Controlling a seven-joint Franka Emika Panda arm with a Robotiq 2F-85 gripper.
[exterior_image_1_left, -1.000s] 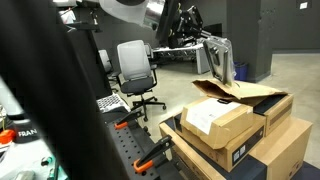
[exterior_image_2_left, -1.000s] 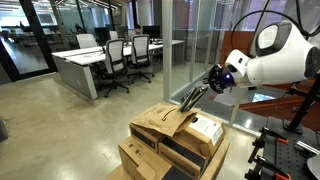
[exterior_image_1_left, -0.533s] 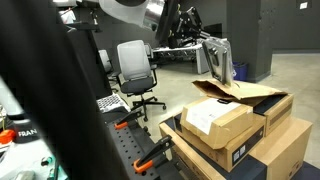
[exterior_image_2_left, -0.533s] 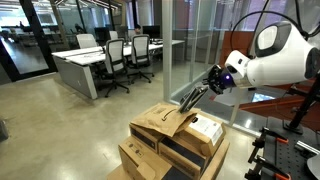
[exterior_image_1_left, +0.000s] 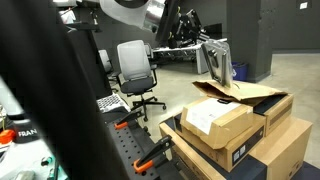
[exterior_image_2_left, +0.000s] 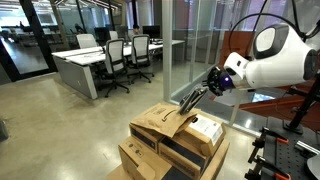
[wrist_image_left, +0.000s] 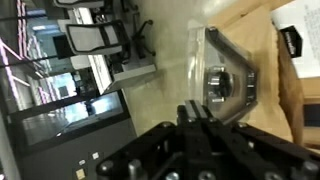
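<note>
Claw: shut, fingers pressed together, holding the edge of a clear plastic pack over the paper mailer.
Paper mailer: top of the stack, brown; no print legible.
Labelled box: just beside it; one white shipping label, text too small to read.
Box count: at least five cardboard boxes visible in the stack.
Clamps: two, orange handles, on the black bench.
White item: letters "FRA", cut off.
Office chairs: several, grey, beyond the bench.
</note>
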